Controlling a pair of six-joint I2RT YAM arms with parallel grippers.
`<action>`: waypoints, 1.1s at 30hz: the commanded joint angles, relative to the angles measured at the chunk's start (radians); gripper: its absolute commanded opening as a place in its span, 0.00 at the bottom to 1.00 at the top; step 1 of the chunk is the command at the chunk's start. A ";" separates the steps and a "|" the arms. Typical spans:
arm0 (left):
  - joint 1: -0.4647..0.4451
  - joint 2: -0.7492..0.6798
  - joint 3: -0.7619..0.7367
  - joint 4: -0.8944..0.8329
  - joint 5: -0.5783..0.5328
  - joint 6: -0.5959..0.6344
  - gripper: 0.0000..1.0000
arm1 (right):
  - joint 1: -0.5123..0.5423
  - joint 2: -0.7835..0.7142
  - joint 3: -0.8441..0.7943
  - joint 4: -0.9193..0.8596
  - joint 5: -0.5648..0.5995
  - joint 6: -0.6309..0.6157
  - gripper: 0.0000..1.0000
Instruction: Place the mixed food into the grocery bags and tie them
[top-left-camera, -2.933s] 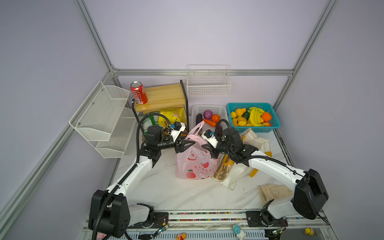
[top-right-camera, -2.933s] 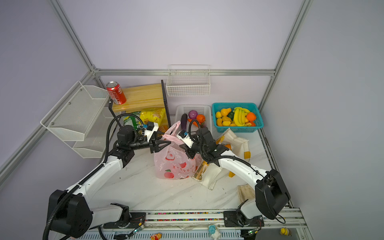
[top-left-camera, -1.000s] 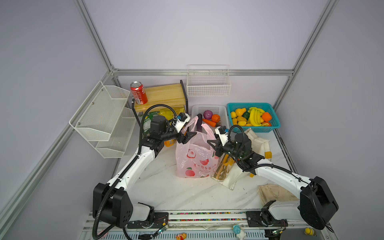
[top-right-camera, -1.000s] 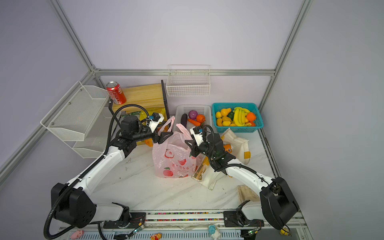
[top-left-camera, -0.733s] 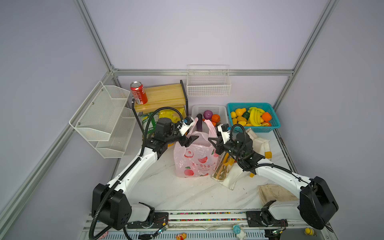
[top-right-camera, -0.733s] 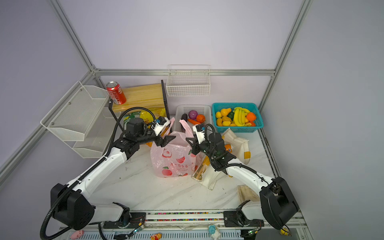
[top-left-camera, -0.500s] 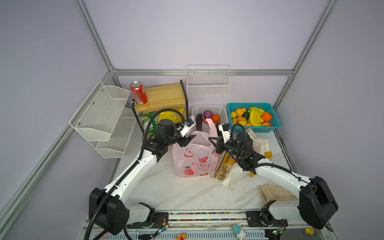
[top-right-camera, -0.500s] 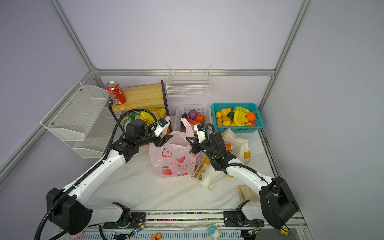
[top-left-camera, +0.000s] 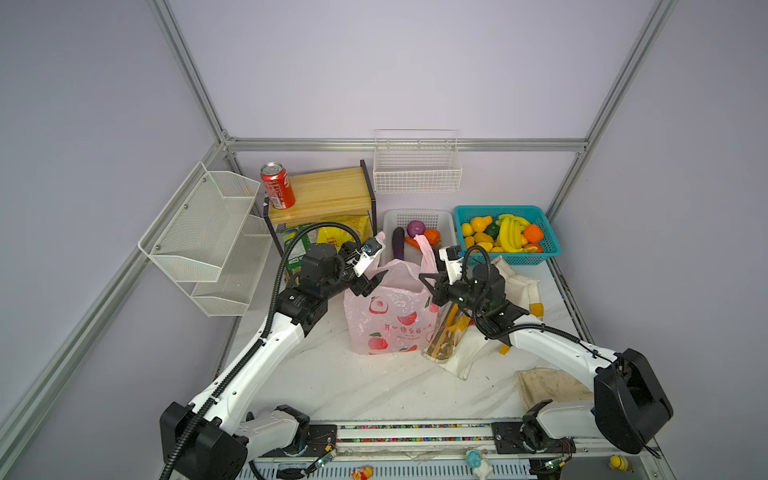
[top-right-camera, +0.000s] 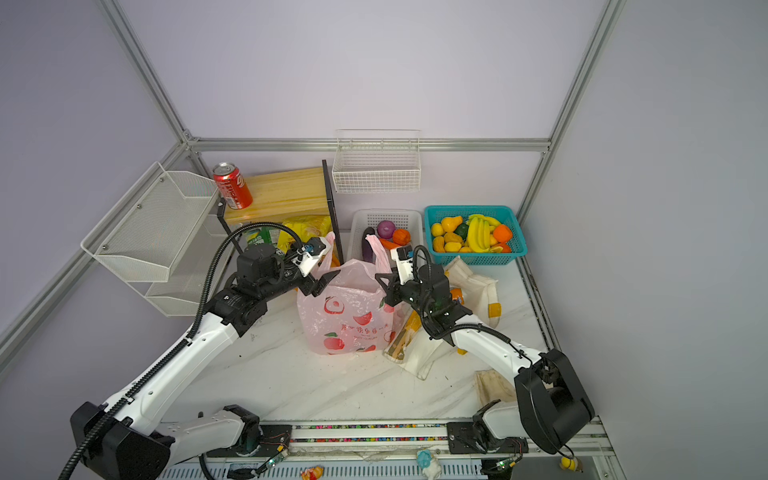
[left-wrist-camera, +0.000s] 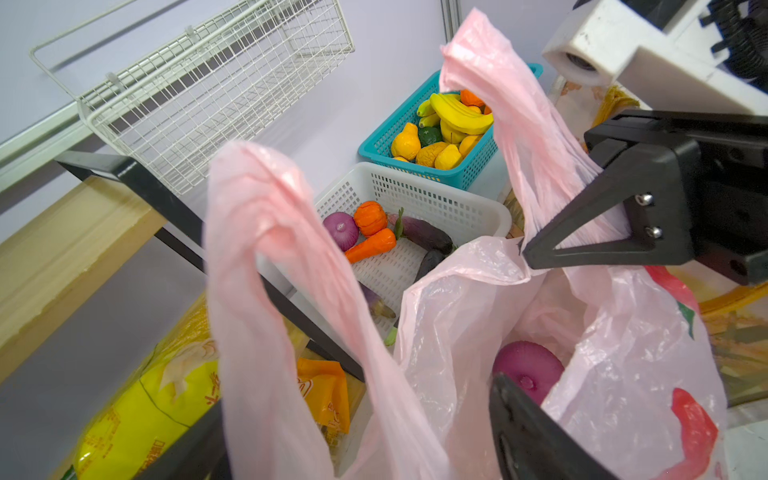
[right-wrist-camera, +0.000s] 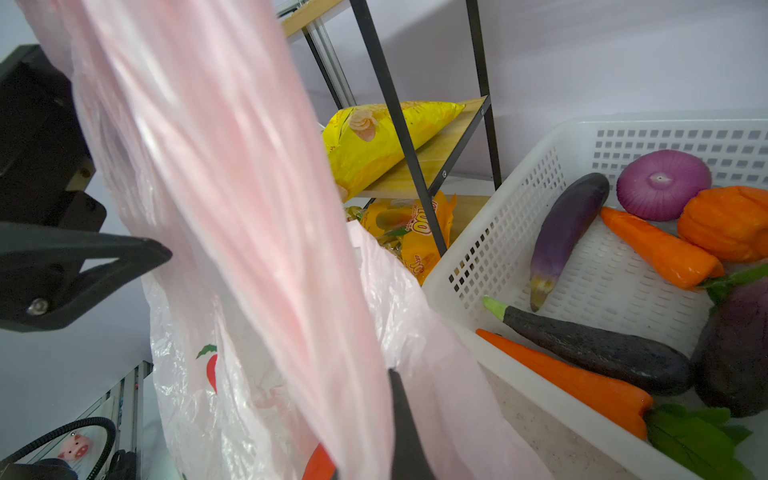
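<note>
So pink bag (top-left-camera: 390, 316) holds an onion (left-wrist-camera: 525, 368), handles (left-wrist-camera: 266, 232) untied: right gripper (top-left-camera: 430, 284) pinches one, left gripper (top-left-camera: 374, 282) spread; cola can (top-left-camera: 277, 185) upper left unpacked.

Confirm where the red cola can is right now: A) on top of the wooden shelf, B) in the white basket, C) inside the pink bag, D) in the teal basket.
A: the red cola can stands on top of the wooden shelf, at its left end in both top views.
</note>
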 joint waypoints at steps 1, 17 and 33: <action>0.018 -0.045 -0.068 0.048 0.042 -0.054 0.85 | -0.006 0.006 0.027 0.037 -0.015 0.011 0.00; 0.015 -0.008 -0.032 0.027 0.243 -0.008 0.05 | -0.022 0.059 0.083 -0.034 -0.038 -0.031 0.00; -0.057 0.185 0.195 -0.192 0.338 0.157 0.00 | -0.071 0.106 0.171 -0.152 -0.352 -0.336 0.03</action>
